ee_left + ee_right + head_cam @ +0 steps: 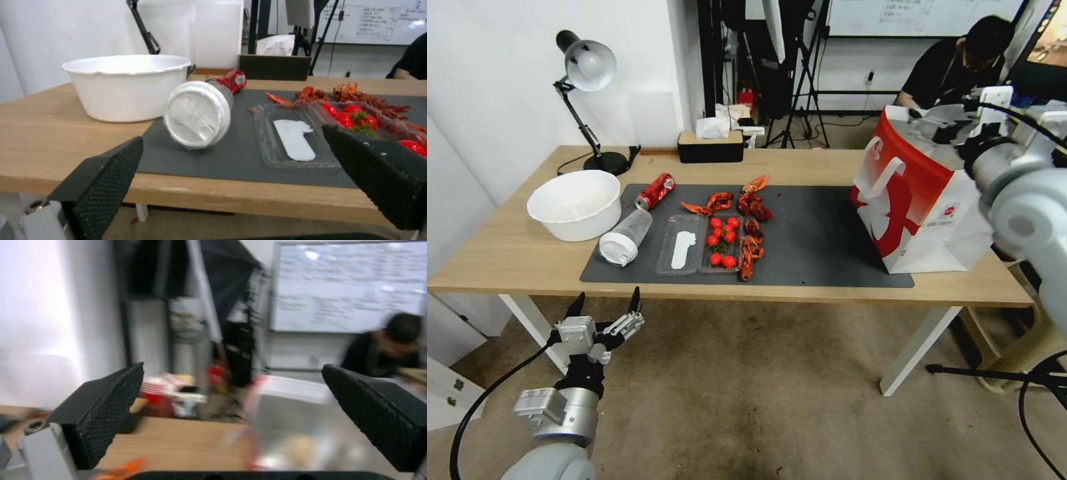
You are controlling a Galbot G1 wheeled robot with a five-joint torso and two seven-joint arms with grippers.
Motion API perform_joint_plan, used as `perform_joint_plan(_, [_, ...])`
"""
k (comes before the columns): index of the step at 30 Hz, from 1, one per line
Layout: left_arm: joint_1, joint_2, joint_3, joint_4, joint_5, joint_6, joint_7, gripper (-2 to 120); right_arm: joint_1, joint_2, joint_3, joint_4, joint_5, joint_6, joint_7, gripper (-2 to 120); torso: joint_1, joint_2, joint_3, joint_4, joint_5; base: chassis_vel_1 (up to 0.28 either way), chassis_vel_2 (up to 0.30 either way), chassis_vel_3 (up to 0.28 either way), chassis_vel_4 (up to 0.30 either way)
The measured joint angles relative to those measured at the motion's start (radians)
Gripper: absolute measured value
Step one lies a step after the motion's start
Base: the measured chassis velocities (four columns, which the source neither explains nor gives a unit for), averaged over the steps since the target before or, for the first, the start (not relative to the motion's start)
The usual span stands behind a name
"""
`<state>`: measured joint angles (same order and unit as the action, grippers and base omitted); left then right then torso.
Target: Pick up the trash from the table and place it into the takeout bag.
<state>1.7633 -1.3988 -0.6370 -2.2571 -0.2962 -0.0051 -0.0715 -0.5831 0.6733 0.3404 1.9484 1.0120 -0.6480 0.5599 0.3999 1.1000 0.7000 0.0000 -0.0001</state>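
Observation:
A frosted plastic cup [625,238] [198,113] lies on its side on the dark mat [820,240], its white lid towards me. Behind it lies a dented red soda can [655,191] [231,80]. The red-and-white takeout bag [914,193] stands open at the table's [507,253] right end. My left gripper [606,303] [232,133] is open in front of the front edge, a little above the table top, facing the cup and apart from it. Above the bag's mouth my right gripper [944,123] [232,368] is open and holds nothing, with the silvery lining [293,420] beneath it.
A large white basin [575,203] [126,85] stands left of the cup. A clear tray [684,253] [289,140] with cherry tomatoes [722,240] and red crayfish shells [752,227] sits mid-mat. A desk lamp [587,67] and tissue box [710,143] stand at the back.

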Motion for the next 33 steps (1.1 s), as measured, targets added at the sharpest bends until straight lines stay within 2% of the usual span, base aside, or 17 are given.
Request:
perform_joint_plan(3, [0.0,-0.001,0.0,-0.001,0.0,0.0,0.0,100,-0.016,0.001,0.005,0.026,0.009,0.041,-0.022,100,0.0,0.0,0.0,0.0,-0.0002,0.0,0.0,0.0,0.0])
perform_joint_plan(6, [0.0,-0.003,-0.001,-0.001,-0.001,0.0,0.0,100,-0.069,0.006,0.019,0.085,0.013,0.167,-0.089,100,0.0,0.0,0.0,0.0001,-0.0002,0.0,0.0,0.0,0.0])
perform_joint_plan(7, [0.0,-0.003,-0.001,-0.001,-0.001,0.0,0.0,100,-0.069,0.006,0.019,0.085,0.013,0.167,-0.089,100,0.0,0.0,0.0,0.0001,-0.0002,0.0,0.0,0.0,0.0])
perform_joint_plan(10, [0.001,-0.004,-0.007,-0.001,-0.003,-0.003,0.0,100,-0.195,0.026,0.048,0.16,-0.026,0.312,-0.187,100,0.0,0.0,0.0,0.0002,-0.0001,0.0,0.0,0.0,0.0])
perform_joint_plan(11, [0.001,-0.004,-0.007,-0.001,-0.003,-0.003,0.0,100,-0.195,0.026,0.048,0.16,-0.026,0.312,-0.187,100,0.0,0.0,0.0,0.0002,-0.0001,0.0,0.0,0.0,0.0])
perform_joint_plan(14, [0.0,-0.002,-0.012,0.0,-0.008,-0.004,0.002,100,-0.39,0.071,0.097,0.22,-0.137,0.452,-0.281,100,0.0,0.0,0.0,-0.0003,0.0002,0.0,0.0,0.0,0.0])
perform_joint_plan(19, [-0.005,0.0,-0.013,0.003,-0.019,-0.006,0.007,100,-0.52,0.11,0.117,0.24,-0.213,0.534,-0.295,100,0.0,0.0,0.0,0.0001,0.0001,0.0,0.0,0.0,0.0])
perform_joint_plan(22, [-0.012,0.006,-0.016,0.015,-0.027,-0.008,0.011,100,-0.72,0.184,0.181,0.255,-0.314,0.627,-0.333,100,0.0,0.0,0.0,-0.0001,-0.0001,0.0,0.0,0.0,0.0])
perform_joint_plan(23, [-0.012,0.006,-0.016,0.015,-0.027,-0.008,0.011,100,-0.72,0.184,0.181,0.255,-0.314,0.627,-0.333,100,0.0,0.0,0.0,-0.0001,-0.0001,0.0,0.0,0.0,0.0])
perform_joint_plan(25, [-0.018,0.009,-0.015,0.026,-0.03,-0.011,0.011,100,-0.829,0.235,0.2,0.253,-0.357,0.678,-0.353,100,0.0,0.0,0.0,-0.0004,0.0001,0.0,0.0,0.0,0.0])
perform_joint_plan(26, [-0.022,0.011,-0.014,0.032,-0.033,-0.012,0.011,100,-0.873,0.261,0.207,0.253,-0.384,0.708,-0.361,100,0.0,0.0,0.0,0.0007,-0.0006,0.0,0.0,0.0,0.0])
perform_joint_plan(27, [-0.029,0.013,-0.014,0.043,-0.037,-0.013,0.011,100,-0.931,0.299,0.203,0.243,-0.428,0.747,-0.367,100,0.0,0.0,0.0,0.0,0.0,0.0,0.0,0.0,0.0])
perform_joint_plan(28, [-0.029,0.013,-0.014,0.043,-0.037,-0.013,0.011,100,-0.931,0.299,0.203,0.243,-0.428,0.747,-0.367,100,0.0,0.0,0.0,0.0,0.0,0.0,0.0,0.0,0.0])
perform_joint_plan(31, [-0.063,0.021,-0.017,0.076,-0.047,-0.013,0.011,100,-1.039,0.396,0.173,0.213,-0.494,0.838,-0.386,100,0.0,0.0,0.0,-0.0001,-0.0001,0.0,0.0,0.0,0.0])
perform_joint_plan(33, [-0.081,0.031,-0.023,0.084,-0.059,-0.009,0.009,100,-1.066,0.426,0.161,0.2,-0.512,0.869,-0.396,100,0.0,0.0,0.0,0.0,0.0001,0.0,0.0,0.0,0.0])
